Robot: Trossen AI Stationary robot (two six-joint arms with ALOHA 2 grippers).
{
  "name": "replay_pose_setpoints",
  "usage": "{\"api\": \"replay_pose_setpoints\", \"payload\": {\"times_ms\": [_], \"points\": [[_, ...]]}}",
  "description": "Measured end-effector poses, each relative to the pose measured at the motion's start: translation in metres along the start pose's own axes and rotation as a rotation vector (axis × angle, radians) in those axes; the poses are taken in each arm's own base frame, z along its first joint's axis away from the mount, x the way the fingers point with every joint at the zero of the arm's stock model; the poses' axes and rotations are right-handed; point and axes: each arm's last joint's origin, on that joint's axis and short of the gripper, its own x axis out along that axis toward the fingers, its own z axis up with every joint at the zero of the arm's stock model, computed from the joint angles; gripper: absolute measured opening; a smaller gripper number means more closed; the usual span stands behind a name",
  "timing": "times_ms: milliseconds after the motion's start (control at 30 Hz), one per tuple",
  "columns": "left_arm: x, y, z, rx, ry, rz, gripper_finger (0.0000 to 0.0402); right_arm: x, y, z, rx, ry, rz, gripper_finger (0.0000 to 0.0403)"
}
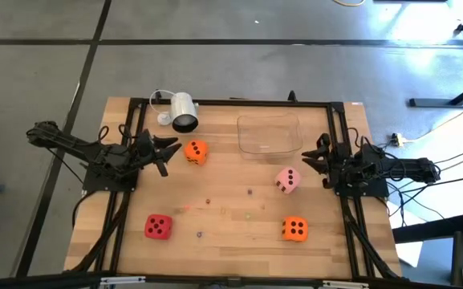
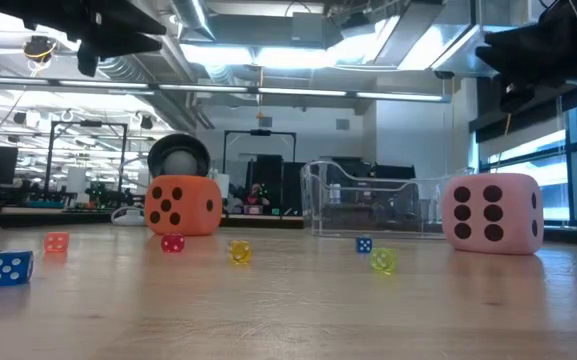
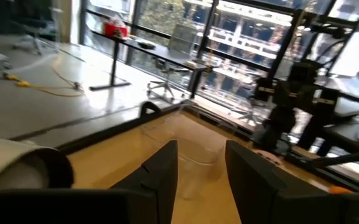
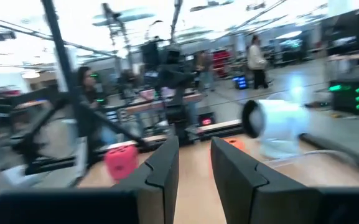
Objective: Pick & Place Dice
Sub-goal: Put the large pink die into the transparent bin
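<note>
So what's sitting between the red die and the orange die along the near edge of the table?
In the high view, only bare wood lies between the red die and the near orange die, apart from one tiny die close beside the red one.

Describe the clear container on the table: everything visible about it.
The clear container is a transparent, plastic-looking bin, roughly rectangular with rounded corners and low walls, open at the top. It stands upright on the wooden table near the far edge, right of the white lamp in the high view. It looks empty; no die lies in it. The pink die sits nearest, on its near side and apart from it. Neither gripper touches it. In the low view the room shows through its walls.
</note>
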Motion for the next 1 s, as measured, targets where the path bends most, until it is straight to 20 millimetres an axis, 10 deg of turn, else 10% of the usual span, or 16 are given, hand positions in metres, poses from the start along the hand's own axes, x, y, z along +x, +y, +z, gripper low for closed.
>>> {"api": "replay_pose_setpoints", "payload": {"times_ms": [500, 1000], "points": [[0.000, -0.002, 0.012, 0.250, -0.095, 0.041, 0.0127, -0.002, -0.009, 0.002, -0.008, -0.058, -0.329, 0.0096], [0.025, 0.011, 0.017, 0.284, -0.123, -0.005, 0.0127, 0.003, 0.000, 0.006, -0.001, -0.068, -0.040, 0.0096]]}}
